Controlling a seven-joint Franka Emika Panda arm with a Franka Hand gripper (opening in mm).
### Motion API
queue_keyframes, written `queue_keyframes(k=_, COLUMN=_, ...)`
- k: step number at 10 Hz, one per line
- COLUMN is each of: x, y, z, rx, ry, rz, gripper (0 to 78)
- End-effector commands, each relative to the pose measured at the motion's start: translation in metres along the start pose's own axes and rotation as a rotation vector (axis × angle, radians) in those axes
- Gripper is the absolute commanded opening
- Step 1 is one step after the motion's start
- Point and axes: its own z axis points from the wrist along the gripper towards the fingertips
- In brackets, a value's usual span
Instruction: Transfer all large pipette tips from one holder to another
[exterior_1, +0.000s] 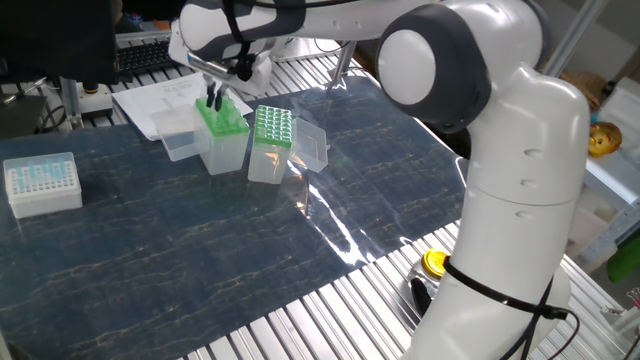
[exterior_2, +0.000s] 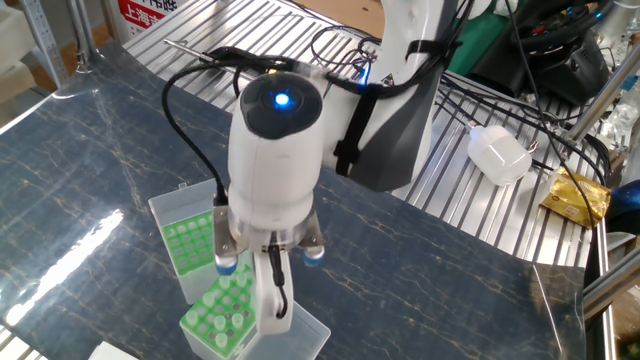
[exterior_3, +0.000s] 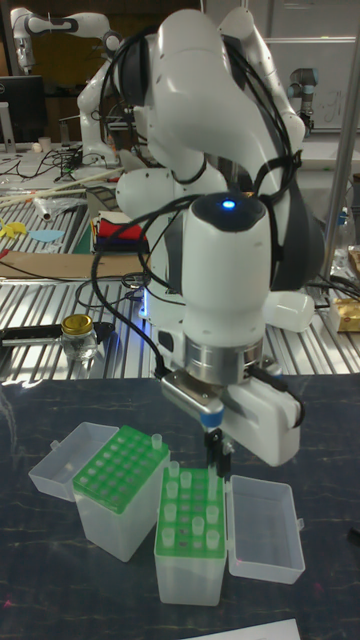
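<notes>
At the table's far end: two green racks stand side by side, nearly touching. One, the fuller rack (exterior_3: 190, 515), has about ten tips. The other, the sparse rack (exterior_3: 122, 468), has one tip and rows of empty holes.
Flanks: each rack has a clear hinged lid lying open on its outer side, the sparse rack's lid (exterior_3: 265, 528) and the fuller rack's lid (exterior_3: 68, 460). The passage between the racks is tight, and the outer sides are taken up.
Behind the racks: paper sheets (exterior_1: 160, 98) lie just beyond them, near the table's back edge.
Open room: the dark marbled table mat (exterior_1: 200, 250) is bare across its middle and front. A white tip box (exterior_1: 42, 185) (small pale-blue tips) sits well apart near one side edge.
Front edge: the mat ends on slatted metal (exterior_1: 330, 310), beside the robot's base.
Arm pose: the arm reaches from the base right across the table. Its wrist (exterior_3: 228, 205) (blue light lit) points straight down over the fuller rack.
Gripper: the gripper (exterior_3: 217, 458) hangs just above that rack's top, near its outer edge. Its dark fingers (exterior_1: 210, 100) are close together, and I cannot tell whether they pinch a tip.
Large pipette tips (exterior_3: 186, 500): a scatter stands upright in the fuller rack under the gripper. Rows of empty holes fill the sparse rack.
</notes>
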Motion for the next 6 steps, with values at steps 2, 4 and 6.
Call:
queue_keyframes(k=2, x=0.002, y=-0.003, z=-0.034, rx=-0.003, ry=0.0, rz=-0.03, gripper=1.1)
queue_keyframes(k=4, x=0.001, y=-0.006, z=-0.046, rx=-0.003, ry=-0.003, rz=-0.038, gripper=1.1)
queue_keyframes(k=6, x=-0.001, y=-0.005, z=-0.06, rx=-0.004, ry=0.0, rz=-0.038, gripper=1.1)
